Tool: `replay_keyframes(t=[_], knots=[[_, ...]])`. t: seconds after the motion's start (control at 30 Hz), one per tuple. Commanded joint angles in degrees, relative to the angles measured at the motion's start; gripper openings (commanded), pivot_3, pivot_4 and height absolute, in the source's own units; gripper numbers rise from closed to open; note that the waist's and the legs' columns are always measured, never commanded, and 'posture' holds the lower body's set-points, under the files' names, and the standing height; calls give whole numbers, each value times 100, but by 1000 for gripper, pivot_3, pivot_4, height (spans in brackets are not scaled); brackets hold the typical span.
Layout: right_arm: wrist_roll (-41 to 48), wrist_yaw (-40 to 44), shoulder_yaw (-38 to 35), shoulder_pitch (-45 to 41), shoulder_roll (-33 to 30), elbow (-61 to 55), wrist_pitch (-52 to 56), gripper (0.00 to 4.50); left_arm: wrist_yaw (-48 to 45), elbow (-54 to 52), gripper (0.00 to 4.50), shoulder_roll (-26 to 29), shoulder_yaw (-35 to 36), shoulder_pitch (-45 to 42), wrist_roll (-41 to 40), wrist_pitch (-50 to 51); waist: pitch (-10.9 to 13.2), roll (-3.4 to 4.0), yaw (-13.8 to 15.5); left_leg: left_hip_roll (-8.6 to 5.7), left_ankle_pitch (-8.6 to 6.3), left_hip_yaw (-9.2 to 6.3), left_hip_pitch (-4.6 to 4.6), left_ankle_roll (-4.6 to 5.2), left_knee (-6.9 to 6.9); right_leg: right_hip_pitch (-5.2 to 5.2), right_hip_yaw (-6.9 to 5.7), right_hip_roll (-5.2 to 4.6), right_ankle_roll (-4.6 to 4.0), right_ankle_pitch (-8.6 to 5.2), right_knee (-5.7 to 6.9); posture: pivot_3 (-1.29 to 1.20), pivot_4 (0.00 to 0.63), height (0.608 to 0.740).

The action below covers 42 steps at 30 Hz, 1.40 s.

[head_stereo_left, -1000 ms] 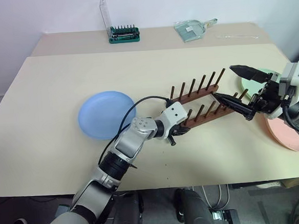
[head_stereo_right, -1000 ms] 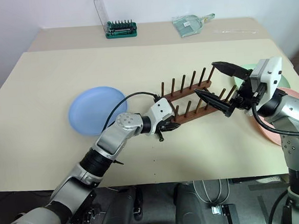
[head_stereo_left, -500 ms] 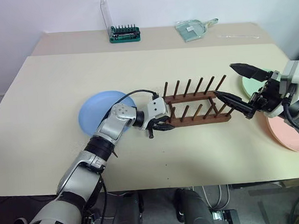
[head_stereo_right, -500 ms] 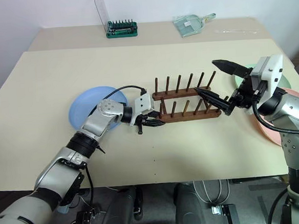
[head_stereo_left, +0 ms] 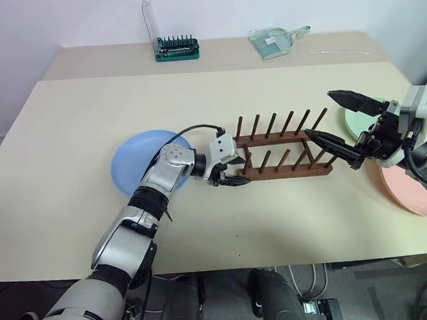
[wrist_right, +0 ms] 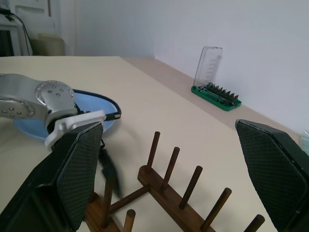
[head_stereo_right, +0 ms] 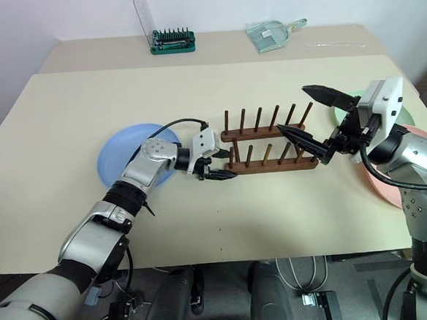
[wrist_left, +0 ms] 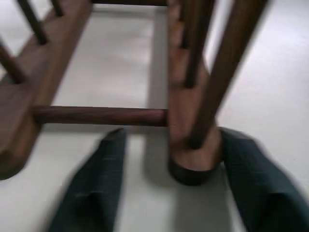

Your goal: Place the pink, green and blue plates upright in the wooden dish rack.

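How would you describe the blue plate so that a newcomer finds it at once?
On the beige table, look to the robot's left of the wooden dish rack. The blue plate lies flat there, partly behind the left arm; the other two plates sit at the table's right edge.

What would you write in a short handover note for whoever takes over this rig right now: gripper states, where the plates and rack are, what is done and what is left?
Left gripper: open, fingers either side of the wooden dish rack's near rail end, not clamped.
Right gripper: open, empty, above the rack's other end.
Rack: upright mid-table, no plates in it.
Blue plate: flat on the table behind the left arm.
Green plate and pink plate: flat at the table's right edge, partly hidden by the right arm.
Done: no plate racked.
Left: stand all three plates upright between the pegs.
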Motion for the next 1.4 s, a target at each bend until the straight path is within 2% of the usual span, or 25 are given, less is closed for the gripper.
replay_keyframes(t=[0.03,0.1,0.27,0.3,0.33,0.43,0.53,0.6,0.67,0.7,0.83,0.97,1.13,1.27,1.4], knots=[[104,33,-110,-112,-67,-130,-7,4500,-179,-566,4430,11,322,-90,-373,571,0,0,1,0,0,0,0,0,0,0,0,0,0,0,0,0,150,724],[116,59,-83,-131,-52,-106,5,4500,-196,-860,4430,137,361,-62,-356,641,0,0,1,0,0,0,-1,0,0,0,0,0,0,0,1,0,150,724],[306,120,-91,-171,3,-86,118,4500,-479,-2394,4430,805,843,-9,-998,1971,1,1,-27,2,0,-1,0,-1,-2,-4,1,1,0,0,4,0,150,724],[456,212,-97,-147,-20,-81,235,4500,-616,-2773,4204,990,930,32,-1228,2331,0,3,-25,2,0,-1,0,-1,-2,-5,1,2,0,0,4,0,150,724],[583,262,-113,-125,-33,-82,338,4500,-748,-3109,3906,1169,1015,56,-1498,2799,0,3,-20,2,0,-1,1,-1,-2,-5,1,2,0,0,5,0,150,724],[879,370,-152,-73,-81,-75,637,3661,-878,-3948,2644,1464,1481,71,-2512,4032,1,3,-8,2,1,-1,1,-1,-2,-4,3,1,0,0,5,0,150,724],[955,583,-152,43,-143,-125,741,2123,-722,-4462,967,1379,1869,74,-3474,5012,1,2,17,1,0,-5,-1,-1,2,2,2,0,0,-1,4,0,150,724],[866,777,-107,193,-242,-172,743,1050,-659,-4797,3,1390,1680,221,-3679,5394,1,2,12,0,0,-8,-2,0,4,5,2,0,0,-1,2,0,150,724],[672,859,-26,364,-363,-177,748,94,-469,-5034,0,1363,1341,462,-3517,5363,-1,6,-4,0,0,-8,-1,0,3,6,2,0,1,-1,1,0,150,724],[570,866,14,440,-419,-164,745,38,-366,-5149,0,1339,1210,576,-3486,5388,-1,6,-7,0,0,-6,4,0,2,7,4,0,1,-1,2,0,150,724],[-213,985,281,880,-651,-49,397,38,-125,-5469,0,1358,712,937,-3316,5302,0,4,-10,1,1,-5,10,-1,0,6,5,3,-1,-2,8,0,150,724],[-1026,911,643,1128,-680,92,-98,38,32,-5231,0,1375,-209,1034,-2146,3874,0,4,8,-1,0,-2,10,-1,1,8,7,3,-1,-2,5,0,150,724],[-1662,699,966,1059,-602,386,-518,38,331,-4845,0,1014,-945,838,-1236,3008,0,4,4,-2,0,-2,9,-1,2,11,7,2,-1,-2,-1,0,150,724],[-2418,496,1307,1060,-635,799,-1034,38,816,-4259,0,703,-1232,706,-480,2369,0,4,8,-2,1,-2,10,-1,2,12,6,2,-1,-2,0,0,150,724],[-2939,262,1538,952,-609,1226,-1388,38,1067,-3967,0,466,-1145,679,-299,2488,0,4,1,-3,0,-2,10,-1,2,10,7,2,-1,-2,-1,0,150,724]])
